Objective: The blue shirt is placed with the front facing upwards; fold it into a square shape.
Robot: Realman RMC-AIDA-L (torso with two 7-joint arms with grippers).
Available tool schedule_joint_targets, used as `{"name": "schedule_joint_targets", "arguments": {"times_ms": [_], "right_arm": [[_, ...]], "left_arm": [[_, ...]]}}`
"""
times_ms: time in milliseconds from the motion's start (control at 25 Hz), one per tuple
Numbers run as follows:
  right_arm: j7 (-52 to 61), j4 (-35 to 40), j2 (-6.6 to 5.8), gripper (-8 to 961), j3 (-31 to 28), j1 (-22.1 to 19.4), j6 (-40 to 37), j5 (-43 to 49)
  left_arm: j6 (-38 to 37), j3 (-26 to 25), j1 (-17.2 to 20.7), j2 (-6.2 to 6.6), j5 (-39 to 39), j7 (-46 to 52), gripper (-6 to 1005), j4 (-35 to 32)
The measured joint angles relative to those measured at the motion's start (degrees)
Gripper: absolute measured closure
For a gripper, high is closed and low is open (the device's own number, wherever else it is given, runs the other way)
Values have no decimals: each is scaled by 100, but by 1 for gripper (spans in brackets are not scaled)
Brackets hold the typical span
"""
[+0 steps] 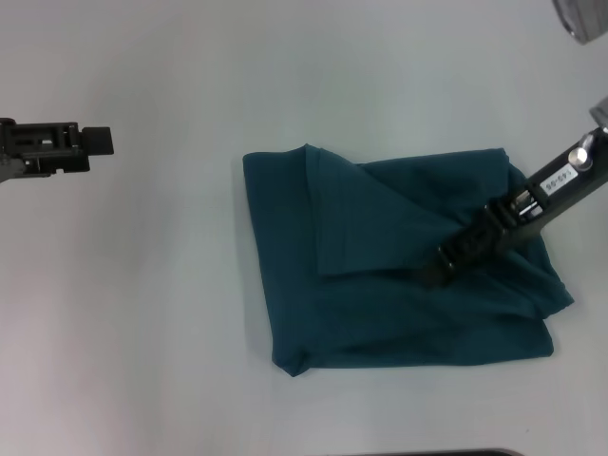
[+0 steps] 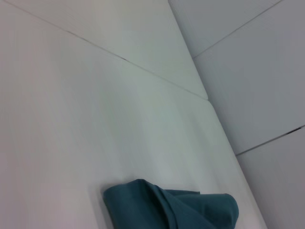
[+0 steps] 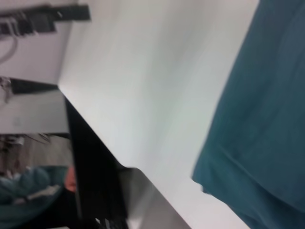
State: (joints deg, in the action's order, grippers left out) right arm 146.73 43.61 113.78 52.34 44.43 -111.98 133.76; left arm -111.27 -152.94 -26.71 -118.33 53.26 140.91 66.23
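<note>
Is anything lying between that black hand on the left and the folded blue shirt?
Nothing visible. Only bare white table separates the left hand from the dark teal-blue cotton shirt. The right hand is already over the shirt.

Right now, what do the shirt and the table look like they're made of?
Shirt: soft matte knit, probably cotton jersey; it drapes in limp folds and layers with no shine. Table: smooth, hard, off-white surface, likely laminate or painted board; no grain shows, and a thin seam line crosses it in the left wrist view. Exact materials can't be confirmed.
</note>
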Motion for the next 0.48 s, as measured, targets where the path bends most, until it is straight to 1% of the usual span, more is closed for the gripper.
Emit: {"name": "schedule_joint_targets", "arguments": {"times_ms": [240, 480], "right_arm": [[-17, 24, 62, 494, 222, -32, 345, 527], [-81, 173, 91, 494, 249, 22, 478, 608]], "left_arm": [[-7, -8, 8, -12, 41, -2, 265, -17], [-1, 14, 4, -27, 45, 3, 264, -31]]}}
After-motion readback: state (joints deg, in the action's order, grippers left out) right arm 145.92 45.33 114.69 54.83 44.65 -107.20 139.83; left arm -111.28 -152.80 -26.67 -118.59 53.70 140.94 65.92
